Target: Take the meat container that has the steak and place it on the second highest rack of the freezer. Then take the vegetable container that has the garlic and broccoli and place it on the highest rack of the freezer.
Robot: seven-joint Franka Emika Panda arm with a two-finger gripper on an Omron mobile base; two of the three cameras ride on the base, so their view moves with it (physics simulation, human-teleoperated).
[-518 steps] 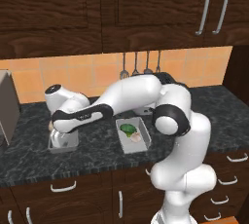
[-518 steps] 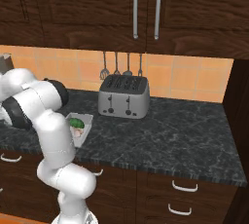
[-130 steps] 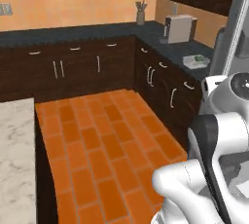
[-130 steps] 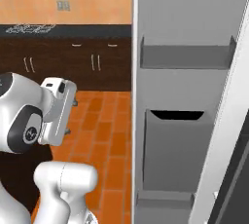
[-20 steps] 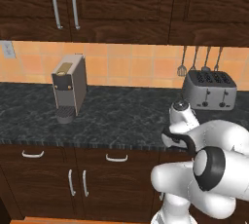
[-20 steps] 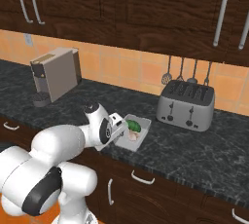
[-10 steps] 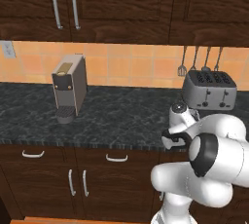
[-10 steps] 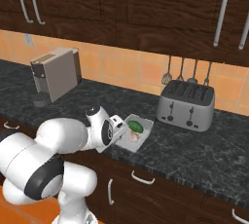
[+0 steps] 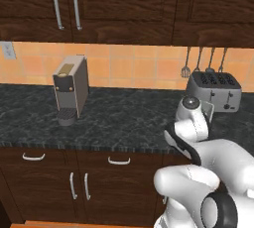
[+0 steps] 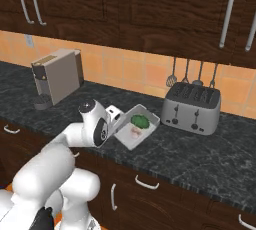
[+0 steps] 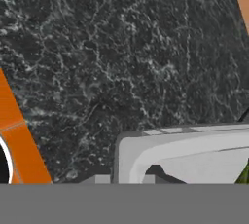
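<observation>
reaching low over the speckled black stone counter, the white arm bends back on itself, its wrist turned toward the pale grey rectangular container in the right base view. the gripper sits at the container's near-left rim, jaws pressed together on that wall; in the hand view the container's corner lies just above the bottom edge. inside the container the dark green rounded broccoli rests toward the back and the small pale pinkish garlic lies just in front of it, near the front wall. the container appears tilted, left end raised by the hand. a silver four-slot toaster stands to its right, and a boxy grey coffee machine well to the left. compared with a second ago, the fingers have gone from spread wide to clamped on the rim, and the container has tipped.
</observation>
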